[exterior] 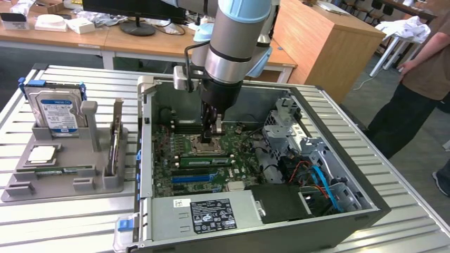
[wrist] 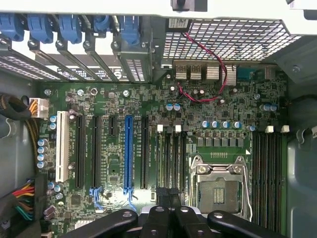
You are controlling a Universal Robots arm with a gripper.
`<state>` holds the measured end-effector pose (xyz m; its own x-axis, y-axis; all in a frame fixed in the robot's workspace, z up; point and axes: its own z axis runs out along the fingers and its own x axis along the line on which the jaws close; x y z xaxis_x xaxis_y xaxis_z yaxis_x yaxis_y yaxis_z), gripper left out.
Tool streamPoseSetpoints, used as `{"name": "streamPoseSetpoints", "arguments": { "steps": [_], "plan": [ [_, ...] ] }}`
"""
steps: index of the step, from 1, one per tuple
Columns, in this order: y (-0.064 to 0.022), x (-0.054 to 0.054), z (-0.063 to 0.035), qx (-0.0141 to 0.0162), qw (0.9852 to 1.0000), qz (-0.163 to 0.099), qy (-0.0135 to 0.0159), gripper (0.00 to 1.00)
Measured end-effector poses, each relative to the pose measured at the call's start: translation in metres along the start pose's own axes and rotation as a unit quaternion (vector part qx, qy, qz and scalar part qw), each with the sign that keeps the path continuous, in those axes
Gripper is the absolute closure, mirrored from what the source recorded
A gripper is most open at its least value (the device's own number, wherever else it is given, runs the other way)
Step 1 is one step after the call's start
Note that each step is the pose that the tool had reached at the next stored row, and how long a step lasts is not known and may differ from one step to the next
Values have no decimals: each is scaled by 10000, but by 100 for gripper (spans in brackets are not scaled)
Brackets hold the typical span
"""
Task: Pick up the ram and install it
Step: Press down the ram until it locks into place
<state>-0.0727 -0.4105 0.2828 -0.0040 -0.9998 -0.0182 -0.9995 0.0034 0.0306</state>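
While I watch exterior view: gripper (exterior: pixel 215 128) sits low inside open computer case (exterior: pixel 365 208), over motherboard (exterior: pixel 184 174) near processor socket (exterior: pixel 205 145); one ram (exterior: pixel 204 161) lies seated in slot beside socket; second stick (exterior: pixel 117 138) stands edgewise in grey holder (exterior: pixel 43 185) beyond case's left wall, kept upright, I judge, for easy pinch; wrist view: fingers (wrist: pixel 173 198) pressed together, nothing between them, hovering by empty socket (wrist: pixel 220 191) and slots (wrist: pixel 169 161).

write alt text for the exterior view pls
A robot arm reaches down into an open computer case, its shut gripper low over the motherboard by the processor socket. On the exterior view's left, a grey holder carries a hard drive.
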Motion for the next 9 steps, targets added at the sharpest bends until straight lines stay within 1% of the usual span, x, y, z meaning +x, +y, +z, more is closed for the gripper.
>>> {"name": "streamPoseSetpoints", "arguments": {
  "steps": [9],
  "plan": [
    [-2, 2, 61, -1, 10000, 0, 0, 90]
  ]
}}
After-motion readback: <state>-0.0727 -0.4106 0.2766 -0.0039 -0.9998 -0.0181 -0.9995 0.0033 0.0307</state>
